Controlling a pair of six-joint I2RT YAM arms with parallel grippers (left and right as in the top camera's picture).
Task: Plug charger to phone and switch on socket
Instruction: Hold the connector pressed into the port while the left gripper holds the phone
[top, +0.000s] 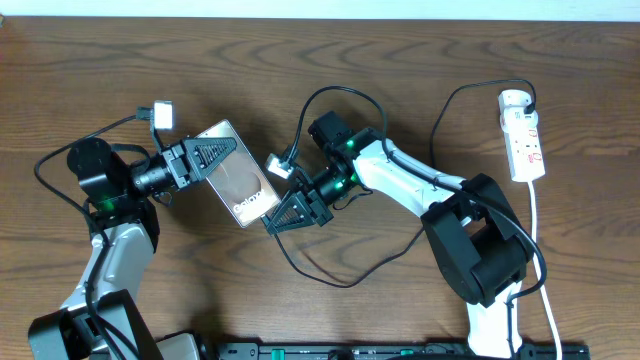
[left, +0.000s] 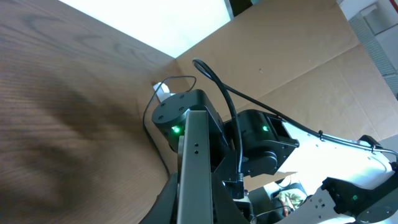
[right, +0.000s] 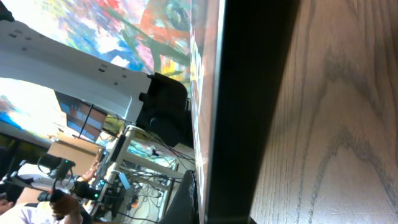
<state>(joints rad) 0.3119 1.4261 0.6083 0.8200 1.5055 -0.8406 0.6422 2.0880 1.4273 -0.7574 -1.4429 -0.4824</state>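
Note:
The phone is held tilted above the table at the middle, its white lettering near the lower end. My left gripper is shut on its upper left end; in the left wrist view the phone stands edge-on between the fingers. My right gripper is at the phone's lower right end, and in the right wrist view the phone hides most of the fingers. The black charger cable runs from the socket at the far right and loops toward the right gripper. Its plug tip is hidden.
The socket's white cord runs down the right side toward the front edge. A black bar lies along the table's front. Black camera cables loop above both wrists. The table is bare brown wood elsewhere.

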